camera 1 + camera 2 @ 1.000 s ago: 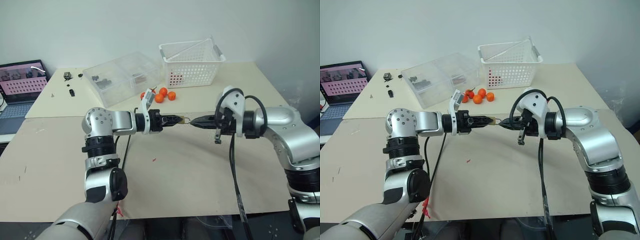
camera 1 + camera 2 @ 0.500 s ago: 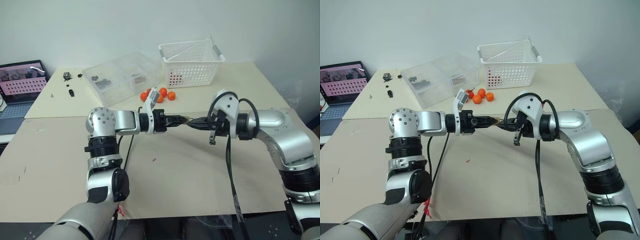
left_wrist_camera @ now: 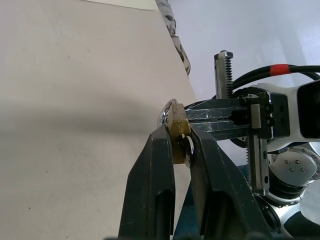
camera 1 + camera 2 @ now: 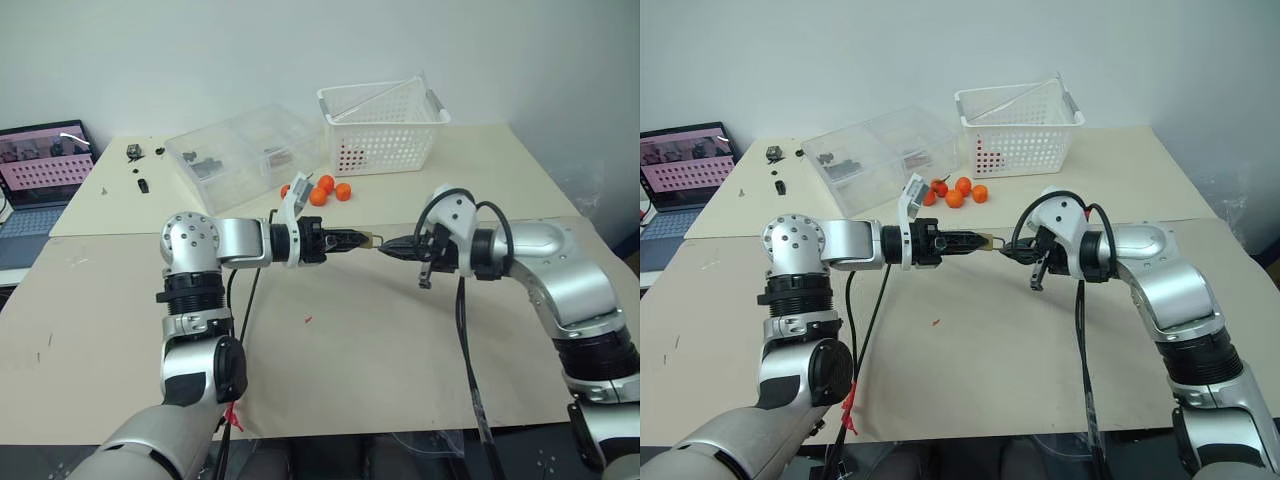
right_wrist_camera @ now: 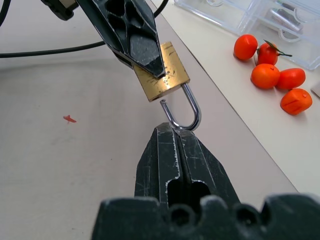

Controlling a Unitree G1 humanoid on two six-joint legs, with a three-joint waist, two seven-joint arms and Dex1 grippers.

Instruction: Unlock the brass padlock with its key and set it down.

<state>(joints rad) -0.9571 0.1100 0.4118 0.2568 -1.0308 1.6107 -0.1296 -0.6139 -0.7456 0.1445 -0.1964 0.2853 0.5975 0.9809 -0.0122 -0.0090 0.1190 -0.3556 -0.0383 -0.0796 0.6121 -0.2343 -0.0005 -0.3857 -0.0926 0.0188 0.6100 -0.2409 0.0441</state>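
Note:
The brass padlock (image 5: pixel 162 75) hangs above the table's middle, its gold body pinched in my left gripper (image 4: pixel 364 241), which is shut on it. The silvery shackle (image 5: pixel 192 117) points toward my right gripper (image 5: pixel 176 131), and one leg of it stands free of the body. The right gripper is shut, its tips right against the shackle's bend. From the left wrist, a silvery piece (image 3: pixel 186 150) shows at the body's underside between the fingers (image 3: pixel 152 185). I cannot tell whether it is the key.
A group of oranges (image 4: pixel 325 190) lies behind the grippers, in front of a clear plastic box (image 4: pixel 245 155). A white basket (image 4: pixel 385 125) stands at the back, a laptop (image 4: pixel 40 165) at far left. A red speck (image 4: pixel 308 320) lies on the tan table (image 4: pixel 400 370).
My right gripper has edged slightly lower and forward, staying at the shackle. The left gripper keeps the padlock in about the same place.

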